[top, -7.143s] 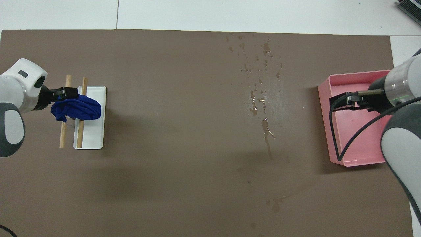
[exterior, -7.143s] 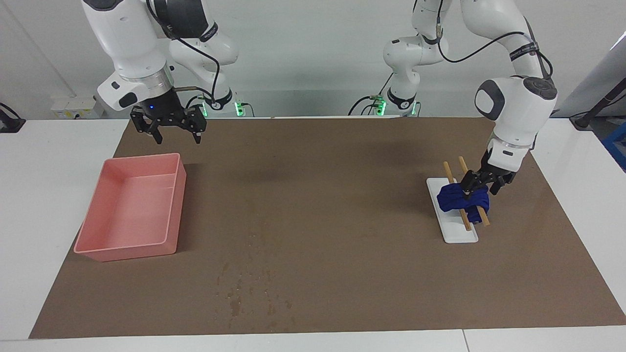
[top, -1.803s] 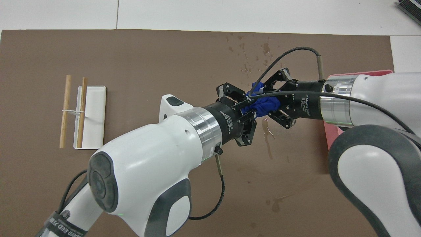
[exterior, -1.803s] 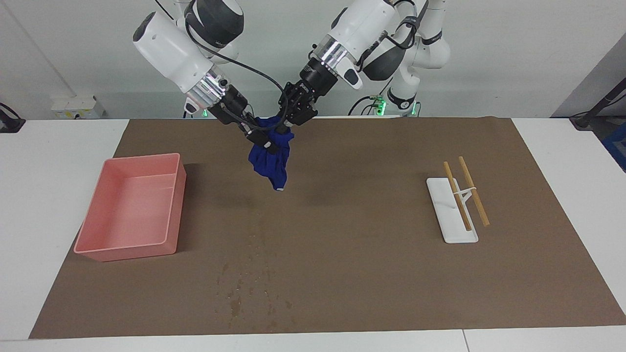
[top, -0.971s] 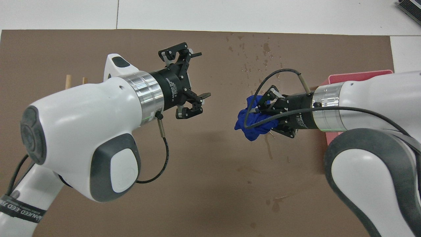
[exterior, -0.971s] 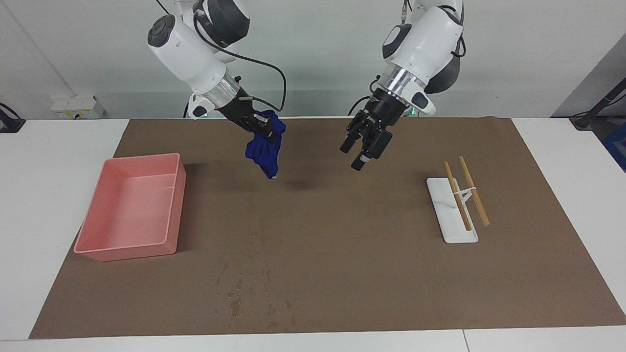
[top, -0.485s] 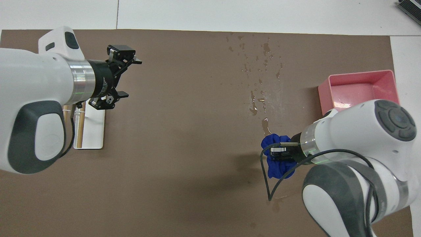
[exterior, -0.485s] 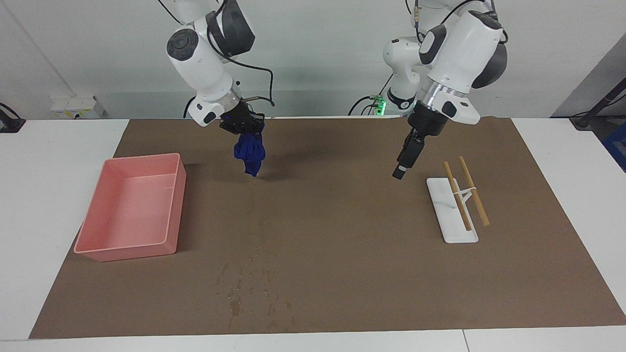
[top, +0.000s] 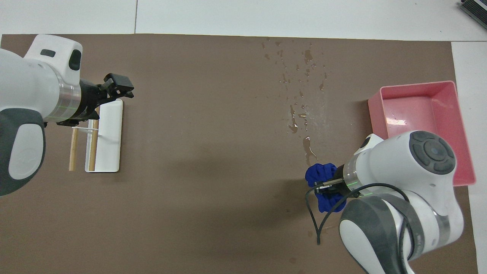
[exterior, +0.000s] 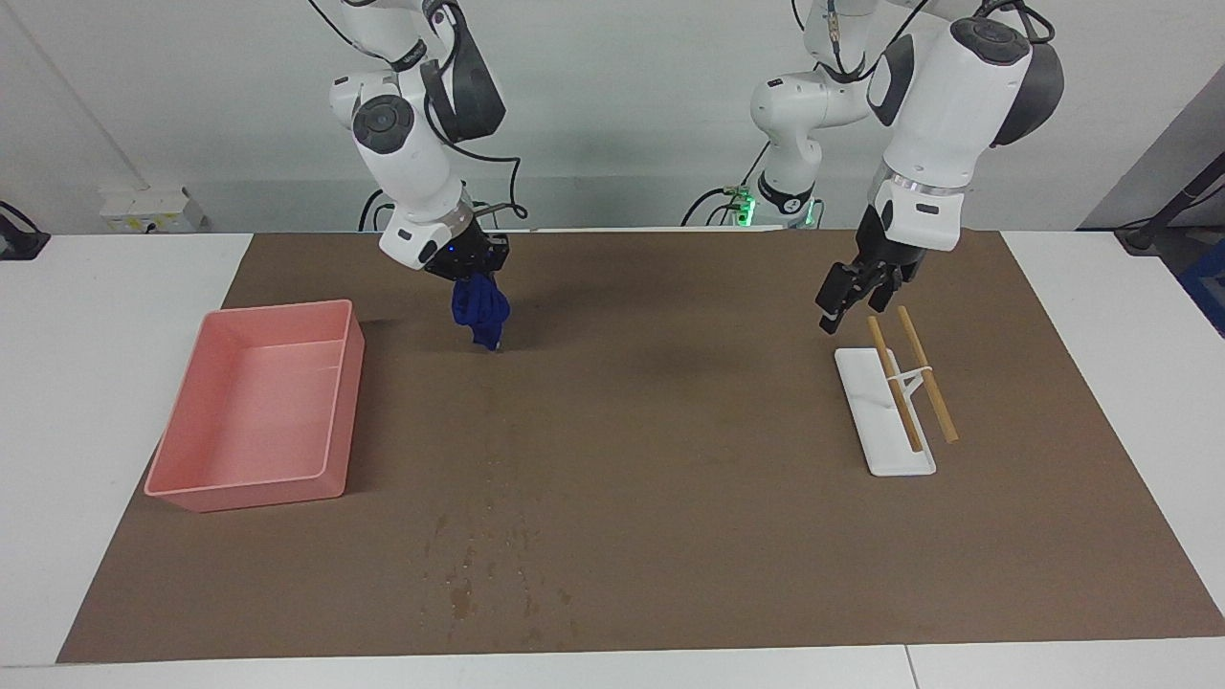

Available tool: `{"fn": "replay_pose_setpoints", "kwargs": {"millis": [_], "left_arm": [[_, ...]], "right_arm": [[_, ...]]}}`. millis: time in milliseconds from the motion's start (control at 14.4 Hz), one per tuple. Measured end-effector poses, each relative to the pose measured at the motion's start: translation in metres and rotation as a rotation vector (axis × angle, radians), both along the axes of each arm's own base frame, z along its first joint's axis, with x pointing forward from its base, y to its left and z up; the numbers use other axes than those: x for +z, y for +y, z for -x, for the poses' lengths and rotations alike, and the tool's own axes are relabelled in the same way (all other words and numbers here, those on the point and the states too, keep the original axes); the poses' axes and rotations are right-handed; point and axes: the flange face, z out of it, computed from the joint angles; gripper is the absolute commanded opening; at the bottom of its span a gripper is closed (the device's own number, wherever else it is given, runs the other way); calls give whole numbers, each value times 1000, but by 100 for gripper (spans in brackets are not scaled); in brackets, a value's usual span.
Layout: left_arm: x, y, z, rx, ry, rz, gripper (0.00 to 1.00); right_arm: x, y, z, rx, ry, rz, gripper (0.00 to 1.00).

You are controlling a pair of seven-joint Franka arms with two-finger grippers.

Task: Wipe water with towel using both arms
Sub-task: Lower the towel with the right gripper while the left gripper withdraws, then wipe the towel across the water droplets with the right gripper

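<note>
A: Facing view: right gripper (exterior: 469, 271) is clamped on the towel (exterior: 480, 317), which hangs in a bundle with its lowest tip just above, or barely touching, the paper (exterior: 670, 498) near the robots' edge. I can't tell which.

B: And the water (exterior: 488, 574)?

A: Specks and streaks, mostly well away at the paper's edge farthest from the robots; a thin streak (top: 309, 149) runs back toward the towel (overhead view shows it best).

B: So, for the wipe?

A: My judgement: lower until the cloth presses flat, then drag outward along the streak into the main patch, keeping the grip tight so the bundle doesn't slip free.

B: Obstacles?

A: Tray (exterior: 258, 411) sits beside the path toward the right arm's end; a wide sweep could clip its wall. Left gripper (exterior: 842, 304) hangs over the rack (exterior: 885, 421) with two sticks (exterior: 909, 383), fingers parted, holding nothing, well clear.
</note>
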Motion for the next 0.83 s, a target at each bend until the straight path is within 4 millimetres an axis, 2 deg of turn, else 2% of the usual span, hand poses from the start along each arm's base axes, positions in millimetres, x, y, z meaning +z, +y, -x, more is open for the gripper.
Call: {"fn": "replay_pose_setpoints", "kwargs": {"millis": [69, 208, 416, 555, 832], "left_arm": [[2, 15, 1, -77, 21, -21, 100], [21, 49, 5, -202, 77, -45, 100], [59, 81, 18, -363, 132, -58, 100], [69, 85, 22, -392, 136, -60, 100], [61, 83, 25, -397, 170, -56, 100]], "right_arm": [[-19, -1, -4, 3, -9, 7, 0], [-53, 0, -16, 2, -21, 9, 0], [-81, 1, -29, -10, -47, 3, 0], [-86, 1, -35, -18, -81, -3, 0], [-101, -6, -51, -50, -150, -15, 0]]}}
